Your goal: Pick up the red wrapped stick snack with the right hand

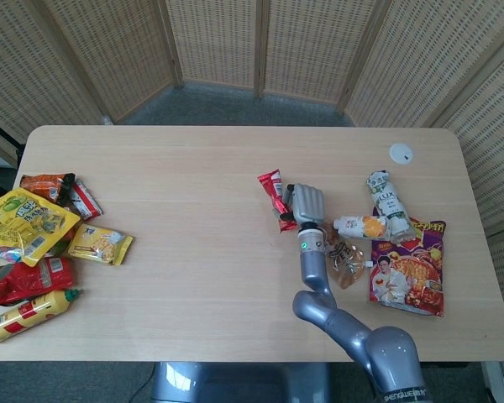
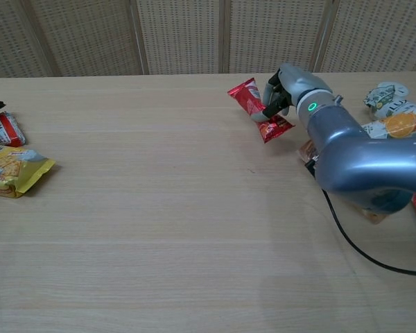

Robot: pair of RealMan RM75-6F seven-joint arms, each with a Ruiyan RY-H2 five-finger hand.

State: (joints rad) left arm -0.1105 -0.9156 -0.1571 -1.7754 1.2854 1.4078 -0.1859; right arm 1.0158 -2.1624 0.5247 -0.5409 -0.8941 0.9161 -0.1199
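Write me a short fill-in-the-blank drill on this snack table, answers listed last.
1. The red wrapped stick snack is held by the robot's ____ hand.
2. The yellow bottle lies at the table's ____ edge in the head view.
3. The small white disc lies near the table's far ____ corner.

Answers: right; left; right
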